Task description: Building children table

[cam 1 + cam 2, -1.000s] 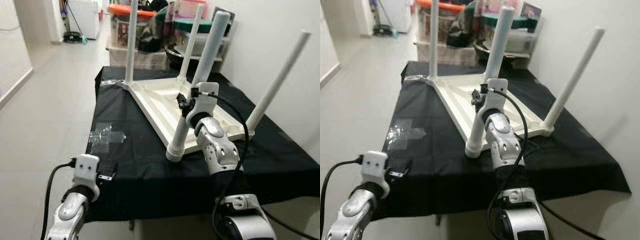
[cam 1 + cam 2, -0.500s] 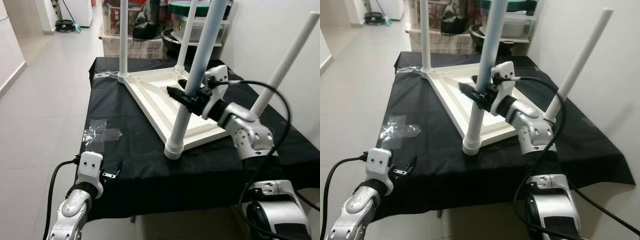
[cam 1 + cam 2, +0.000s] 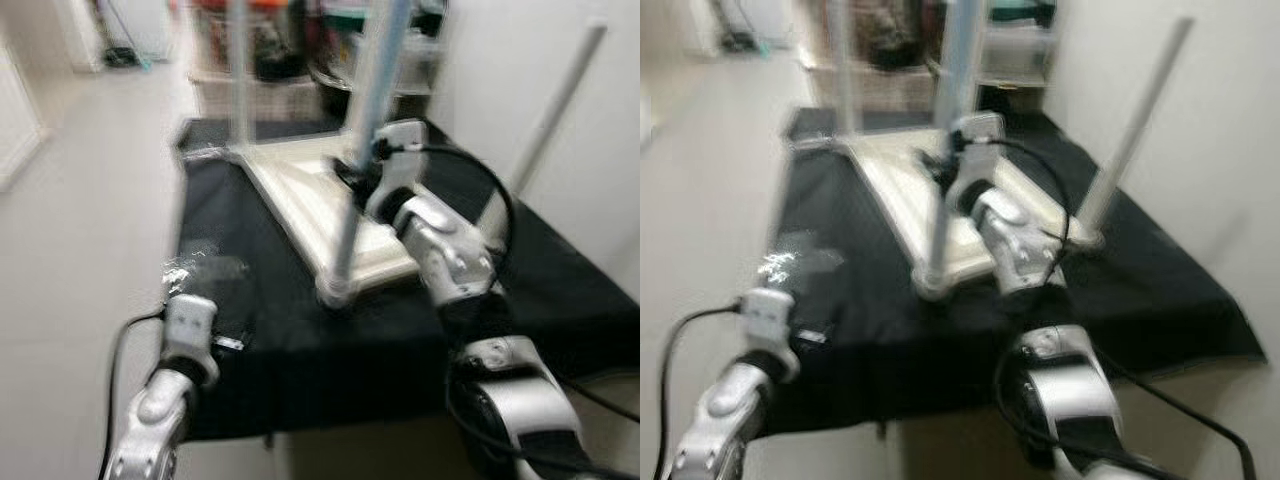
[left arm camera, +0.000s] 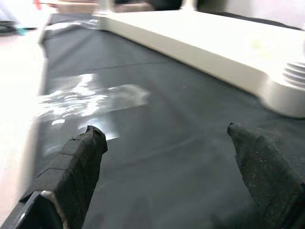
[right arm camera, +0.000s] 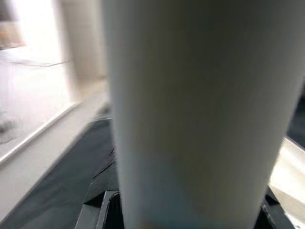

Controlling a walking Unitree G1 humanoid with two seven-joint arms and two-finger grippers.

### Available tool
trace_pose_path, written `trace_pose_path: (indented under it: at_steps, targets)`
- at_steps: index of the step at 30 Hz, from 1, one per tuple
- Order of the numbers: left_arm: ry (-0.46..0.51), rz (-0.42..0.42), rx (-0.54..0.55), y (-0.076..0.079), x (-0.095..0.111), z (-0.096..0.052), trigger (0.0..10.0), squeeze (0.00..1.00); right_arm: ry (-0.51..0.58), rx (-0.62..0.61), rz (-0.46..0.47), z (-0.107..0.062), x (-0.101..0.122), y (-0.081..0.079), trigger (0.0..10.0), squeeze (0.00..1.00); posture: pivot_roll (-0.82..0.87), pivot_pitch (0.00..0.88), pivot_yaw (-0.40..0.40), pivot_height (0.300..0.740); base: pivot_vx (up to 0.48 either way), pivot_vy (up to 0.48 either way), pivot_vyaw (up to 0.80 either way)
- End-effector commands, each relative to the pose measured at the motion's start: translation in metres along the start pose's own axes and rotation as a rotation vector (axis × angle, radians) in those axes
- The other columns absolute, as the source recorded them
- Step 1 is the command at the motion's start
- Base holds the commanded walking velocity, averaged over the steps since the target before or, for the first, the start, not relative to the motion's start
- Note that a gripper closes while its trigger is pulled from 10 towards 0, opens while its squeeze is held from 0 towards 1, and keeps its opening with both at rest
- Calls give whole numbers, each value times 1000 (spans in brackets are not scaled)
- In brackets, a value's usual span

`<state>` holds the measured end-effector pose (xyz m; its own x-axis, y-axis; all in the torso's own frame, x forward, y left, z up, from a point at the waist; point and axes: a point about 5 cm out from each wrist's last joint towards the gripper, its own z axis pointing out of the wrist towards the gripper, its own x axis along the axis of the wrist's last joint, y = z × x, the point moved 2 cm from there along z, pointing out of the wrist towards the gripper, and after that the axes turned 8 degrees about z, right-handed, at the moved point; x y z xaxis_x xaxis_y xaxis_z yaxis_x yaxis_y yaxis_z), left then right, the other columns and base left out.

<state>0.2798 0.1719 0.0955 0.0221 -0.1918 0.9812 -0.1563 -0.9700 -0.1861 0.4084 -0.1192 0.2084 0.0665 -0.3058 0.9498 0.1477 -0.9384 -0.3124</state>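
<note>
On the black-draped stand (image 3: 280, 330), near its front edge, the upturned white tabletop (image 3: 320, 200) lies; the right gripper (image 3: 362, 180) pinches its near leg (image 3: 362, 140), probably light, stiff, slippery. The left gripper (image 4: 167, 167) hovers spread.

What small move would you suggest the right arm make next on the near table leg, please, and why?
Probably keep turning the near leg into its corner socket. The right pincer is at that leg partway up, the leg's base sits at the near corner of the upturned tabletop, and the left pincer hovers open over the black cloth, not helping.
</note>
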Motion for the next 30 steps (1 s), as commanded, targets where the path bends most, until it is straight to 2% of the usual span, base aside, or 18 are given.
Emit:
trace_pose_path:
  at_steps: [1, 3, 4, 7, 8, 11, 12, 17, 19, 20, 22, 23, 25, 26, 27, 28, 29, 30]
  targets:
    - [1, -6, -8, 3, 1, 3, 10000, 0, -236, -140, 77, -17, -67, 32, 10000, 0, 35, 0, -130, 740, 0, 0, 0]
    - [4, -8, -11, 3, 2, 4, 10000, 0, -204, -53, 113, -21, -64, 18, 10000, 0, 27, 0, -121, 740, 0, 0, 0]
    - [3, -4, -16, 2, 1, 4, 10000, 0, -99, 130, 153, -27, -41, -4, 10000, 0, 15, 0, -115, 740, 0, 0, 0]
    - [-1, 0, -18, 0, 0, 4, 10000, 0, 3, 251, 189, -29, -14, -9, 10000, 0, 9, 0, -113, 740, 0, 0, 0]
    - [-1, 0, -18, 0, 0, 4, 10000, 0, 26, 304, 180, -27, -1, -7, 10000, 1000, 10, 0, -116, 740, 0, 0, 0]
    - [-1, 0, -17, 0, 0, 4, 10000, 0, 38, 325, 172, -26, 6, -5, 10000, 1000, 10, 0, -116, 740, 0, 0, 0]
    - [2, -5, -15, 2, 1, 5, 10000, 0, 12, 438, 87, -20, 22, -7, 10000, 0, 17, 0, -126, 740, 0, 0, 0]
    - [4, -8, -14, 3, 1, 5, 10000, 0, 10, 594, 17, -19, 38, -12, 10000, 0, 17, 0, -126, 740, 0, 0, 0]
    - [4, -8, -13, 3, 0, 5, 10000, 0, -1, 696, 10, -25, 40, -18, 10000, 0, 28, 0, -132, 740, 0, 0, 0]
    - [4, -7, -11, 2, 0, 4, 10000, 0, -30, 831, -42, -34, 35, -24, 10000, 0, 28, 0, -132, 740, 0, 0, 0]
    - [4, -7, -11, 2, 0, 4, 10000, 0, -30, 831, -42, -34, 35, -24, 10000, 0, 28, 0, -132, 740, 0, 0, 0]
    - [4, -4, -8, 1, 1, 4, 10000, 0, -84, 942, -61, -41, 25, -30, 7765, 0, 28, 0, -132, 740, 0, 0, 0]
    - [4, -4, -8, 1, 1, 4, 10000, 0, -84, 942, -61, -41, 25, -30, 7765, 0, 28, 0, -132, 740, 0, 0, 0]
    - [4, -1, -4, 0, 1, 3, 10000, 0, -168, 1002, -95, -46, 5, -36, 0, 0, 45, 0, -143, 740, 0, 0, 0]
    - [4, -1, -4, 0, 1, 3, 10000, 0, -168, 1002, -95, -46, 5, -36, 0, 0, 45, 0, -143, 740, 0, 0, 0]
    - [4, 1, -2, -1, 1, 2, 10000, 0, -244, 845, -126, -34, -17, -35, 0, 0, 49, 0, -143, 740, 0, 0, 0]
    - [2, 2, 1, -2, 1, 1, 10000, 0, -291, 579, -152, -18, -35, -23, 0, 0, 46, 0, -141, 740, 0, 0, 0]
    - [2, 2, 1, -2, 1, 1, 10000, 0, -291, 579, -152, -18, -35, -23, 0, 0, 46, 0, -141, 740, 0, 0, 0]
